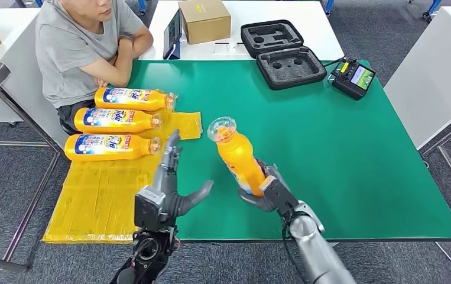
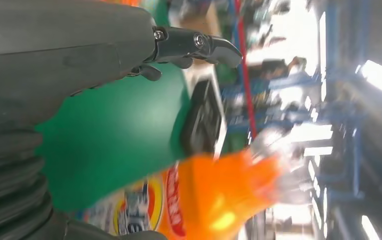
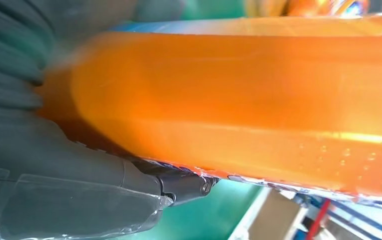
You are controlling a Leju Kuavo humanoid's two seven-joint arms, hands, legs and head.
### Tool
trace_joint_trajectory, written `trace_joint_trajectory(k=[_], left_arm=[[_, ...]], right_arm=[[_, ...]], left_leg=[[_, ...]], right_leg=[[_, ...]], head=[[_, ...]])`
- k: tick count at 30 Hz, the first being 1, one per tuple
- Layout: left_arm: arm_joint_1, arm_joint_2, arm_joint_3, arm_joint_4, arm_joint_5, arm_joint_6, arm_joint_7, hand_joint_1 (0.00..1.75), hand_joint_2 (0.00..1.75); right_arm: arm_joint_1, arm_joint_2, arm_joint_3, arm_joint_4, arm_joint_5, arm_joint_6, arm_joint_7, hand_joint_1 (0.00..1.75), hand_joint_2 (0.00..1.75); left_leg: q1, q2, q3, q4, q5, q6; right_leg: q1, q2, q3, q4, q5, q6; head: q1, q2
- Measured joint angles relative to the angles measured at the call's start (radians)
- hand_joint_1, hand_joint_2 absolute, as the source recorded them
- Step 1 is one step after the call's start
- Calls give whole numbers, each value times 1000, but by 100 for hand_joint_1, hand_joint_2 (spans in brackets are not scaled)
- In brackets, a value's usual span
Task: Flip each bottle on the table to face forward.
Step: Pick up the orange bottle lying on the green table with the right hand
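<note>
Orange and lifted clear of the green table (image 1: pixel 341 154) near its front edge, the bottle (image 1: pixel 239 155) was gripped low on its body by the right hand (image 1: pixel 268 192), while the left hand (image 1: pixel 172 177) moved beside it, fingers spread and holding nothing. Turning it well probably meant rolling the label upward before laying it on the yellow mat (image 1: pixel 101 192) at the left edge. Three bottles (image 1: pixel 116 117) there showed "Tide" labels.

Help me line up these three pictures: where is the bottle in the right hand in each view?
Head view: held bottle in the right hand, cap up, over the green mat.
Left wrist view: blurred orange bottle along the lower edge.
Right wrist view: orange body across the picture.
Shared landmark: the green mat.
</note>
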Motion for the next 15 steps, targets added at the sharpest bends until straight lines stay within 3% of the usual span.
trace_joint_trajectory(k=[6,15], left_arm=[[-56,-35,0,144,34,-58,0,0,175],[-96,-56,1,236,50,-77,-4,0,175]], right_arm=[[89,21,56,-141,16,-56,33,175,175],[109,27,95,-159,12,-84,35,175,175]], left_leg=[[0,0,-1,0,0,0],[0,0,-1,0,0,0]], right_leg=[[0,0,-1,0,0,0],[0,0,0,0,0,0]], head=[[0,0],[0,0]])
